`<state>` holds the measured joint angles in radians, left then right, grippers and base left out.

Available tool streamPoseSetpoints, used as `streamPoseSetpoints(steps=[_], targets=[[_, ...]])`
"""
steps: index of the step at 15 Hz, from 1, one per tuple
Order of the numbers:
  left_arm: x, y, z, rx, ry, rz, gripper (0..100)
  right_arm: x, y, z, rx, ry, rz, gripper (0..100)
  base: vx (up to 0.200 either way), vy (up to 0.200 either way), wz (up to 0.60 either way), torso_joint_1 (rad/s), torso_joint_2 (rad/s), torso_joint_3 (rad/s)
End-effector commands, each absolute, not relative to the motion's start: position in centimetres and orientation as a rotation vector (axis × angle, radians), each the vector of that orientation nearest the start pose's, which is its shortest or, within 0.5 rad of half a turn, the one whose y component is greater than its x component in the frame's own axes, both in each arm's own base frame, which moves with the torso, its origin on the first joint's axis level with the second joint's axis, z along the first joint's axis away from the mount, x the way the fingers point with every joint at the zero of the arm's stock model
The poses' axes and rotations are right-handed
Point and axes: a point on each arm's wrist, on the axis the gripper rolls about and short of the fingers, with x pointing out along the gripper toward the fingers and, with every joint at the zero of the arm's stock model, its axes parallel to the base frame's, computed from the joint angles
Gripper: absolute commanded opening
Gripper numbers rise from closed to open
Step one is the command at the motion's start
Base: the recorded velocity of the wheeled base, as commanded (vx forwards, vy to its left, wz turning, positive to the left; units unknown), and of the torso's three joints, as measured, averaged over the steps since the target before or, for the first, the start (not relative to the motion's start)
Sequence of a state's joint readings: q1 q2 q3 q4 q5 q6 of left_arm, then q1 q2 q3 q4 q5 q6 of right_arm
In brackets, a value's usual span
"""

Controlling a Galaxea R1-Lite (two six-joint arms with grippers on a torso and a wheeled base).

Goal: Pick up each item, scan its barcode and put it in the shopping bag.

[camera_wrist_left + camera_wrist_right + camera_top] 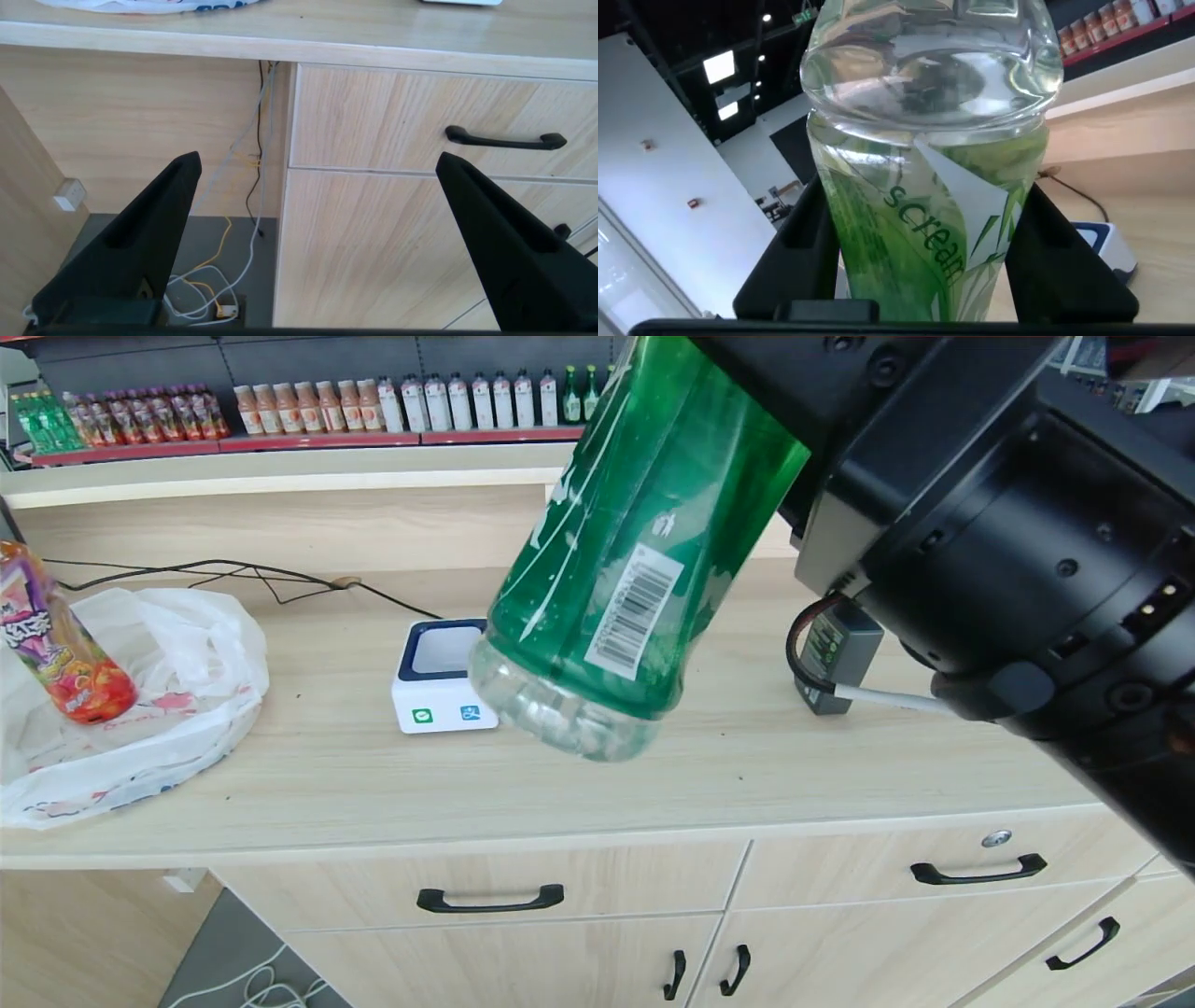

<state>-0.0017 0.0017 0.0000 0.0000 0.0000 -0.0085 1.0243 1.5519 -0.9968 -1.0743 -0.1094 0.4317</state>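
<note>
Grips the green bottle (635, 551) in the right claw (926, 215), clamped on its sides, tilted in the air with base lowest, over the tabletop (747, 765) near the white scanner (439, 677). Holds the left claw (320, 159) spread apart before the drawers (420, 103). Leaves an orange bottle (56, 644) on the shopping bag (187, 653).

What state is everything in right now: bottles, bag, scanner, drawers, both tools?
Green bottle: held above the counter, tilted, barcode toward the head camera.
Right tool: shut on the green bottle.
Left tool: open, empty, low in front of the cabinet.
Shopping bag: slumped on the counter.
Red drink bottle: tilted, resting on the shopping bag.
Scanner: upright, window facing up.
Drawers: shut.
</note>
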Motion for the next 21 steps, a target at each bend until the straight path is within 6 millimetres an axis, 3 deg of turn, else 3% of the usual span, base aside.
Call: streamPoseSetpoints(steps=[1, 21], targets=[[-2.3, 0.0, 7.6, -0.009, 0.002, -0.002, 100, 14.0, 22.9, 32.7, 0.697, -0.255, 0.995, 0, 0.000, 0.000, 0.00, 0.000, 0.00, 0.000], [-2.3, 0.0, 7.6, -0.009, 0.002, -0.002, 100, 12.9, 22.8, 32.9, 0.699, -0.252, 1.026, 0, 0.000, 0.000, 0.00, 0.000, 0.00, 0.000]])
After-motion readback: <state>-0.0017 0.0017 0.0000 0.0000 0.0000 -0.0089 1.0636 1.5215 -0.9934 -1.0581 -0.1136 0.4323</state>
